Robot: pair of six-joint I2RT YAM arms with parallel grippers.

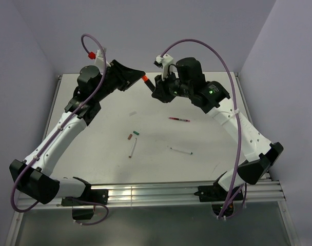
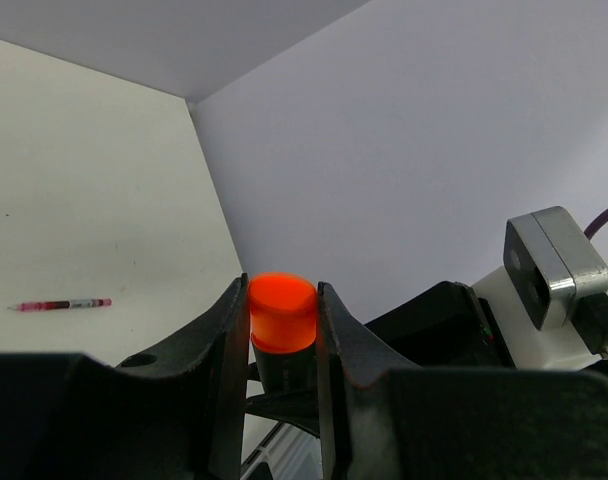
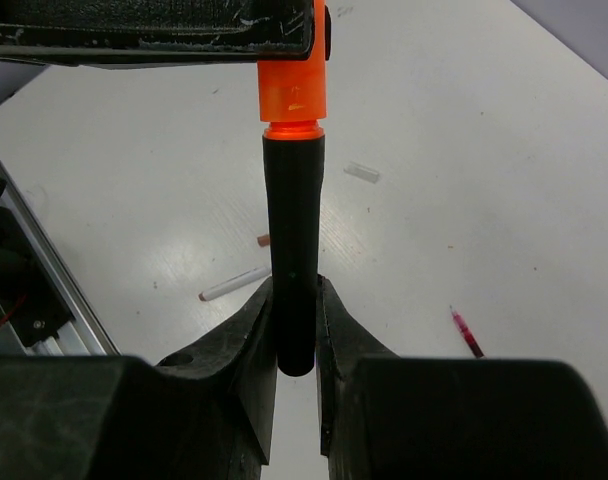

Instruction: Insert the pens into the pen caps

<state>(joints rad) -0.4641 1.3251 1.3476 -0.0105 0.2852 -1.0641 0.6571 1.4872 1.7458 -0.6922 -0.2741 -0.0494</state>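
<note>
My left gripper (image 1: 139, 76) is shut on the bright orange cap (image 2: 282, 310), raised above the table's far side. My right gripper (image 1: 157, 91) is shut on the short black marker (image 3: 294, 250), whose top end sits inside the orange cap (image 3: 292, 90); the orange tip is hidden. The two grippers face each other, joined by marker and cap (image 1: 144, 78). On the table lie the dark red pen (image 1: 179, 119), two white pens (image 1: 132, 148) (image 1: 180, 150), the brownish-red cap (image 1: 129, 137) and the green cap (image 1: 136, 132).
A small clear piece (image 1: 133, 113) lies on the table (image 1: 212, 169) left of centre. Purple walls close the back and sides. A metal rail (image 1: 145, 193) runs along the near edge between the arm bases.
</note>
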